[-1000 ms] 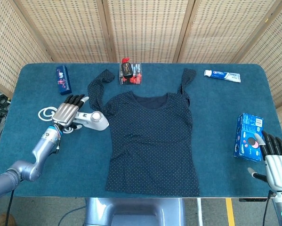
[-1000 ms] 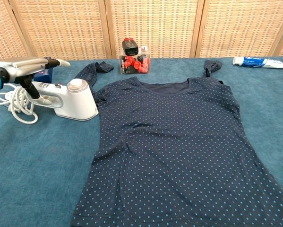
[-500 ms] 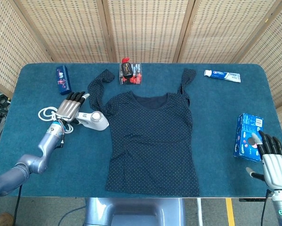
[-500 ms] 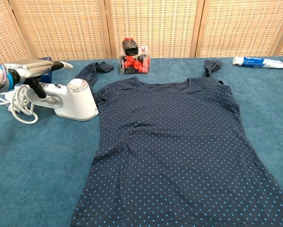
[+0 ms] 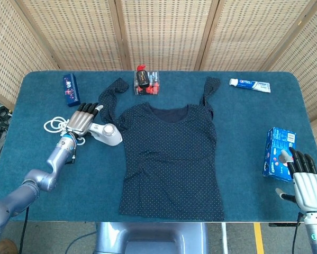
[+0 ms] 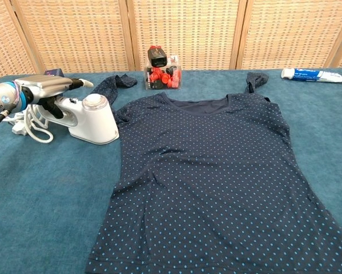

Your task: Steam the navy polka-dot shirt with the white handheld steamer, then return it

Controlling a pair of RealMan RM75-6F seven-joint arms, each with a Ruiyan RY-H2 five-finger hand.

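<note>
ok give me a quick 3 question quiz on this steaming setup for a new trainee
1. True or false: the white handheld steamer lies on top of the navy polka-dot shirt.
2. Which hand is at the steamer's handle?
A. left hand
B. right hand
3. Fill in: the coiled white cord lies to the ____ of the steamer in the head view.

Key
1. False: it sits on the table beside the shirt's sleeve.
2. A; whether its fingers grip the handle cannot be told.
3. left

The left robot hand (image 6: pixel 45 87) moves further over the steamer (image 6: pixel 91 120) handle, closer to its head than before. The right robot hand (image 5: pixel 308 182) sinks a little lower at the bench edge.
</note>
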